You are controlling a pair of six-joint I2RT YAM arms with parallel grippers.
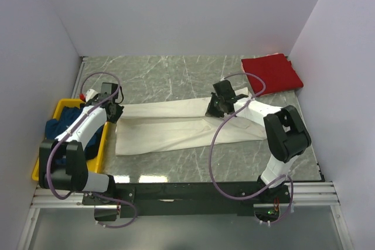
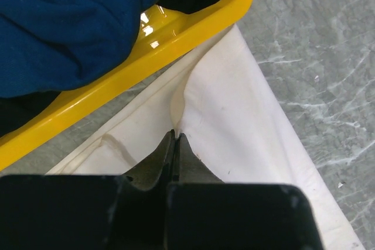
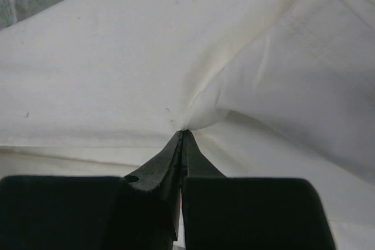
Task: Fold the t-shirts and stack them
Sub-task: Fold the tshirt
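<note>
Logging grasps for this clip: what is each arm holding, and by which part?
Both hold the cream-white t-shirt: left gripper pinches its corner beside the yellow tray, right gripper a fold near its middle.

- Plain cream-white t-shirt (image 1: 170,130), across the middle of the table (image 1: 164,74).
- Plain bright red t-shirt (image 1: 272,73), far right corner.
- Dark blue t-shirt (image 2: 64,21) in glossy yellow tray (image 2: 193,33), left edge.
- Table top grey marble, veined white.

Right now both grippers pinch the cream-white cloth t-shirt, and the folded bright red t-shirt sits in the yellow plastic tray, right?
No: the top view shows the bright red t-shirt on the marble table, far right corner, not in the yellow plastic tray. The rest holds.
</note>
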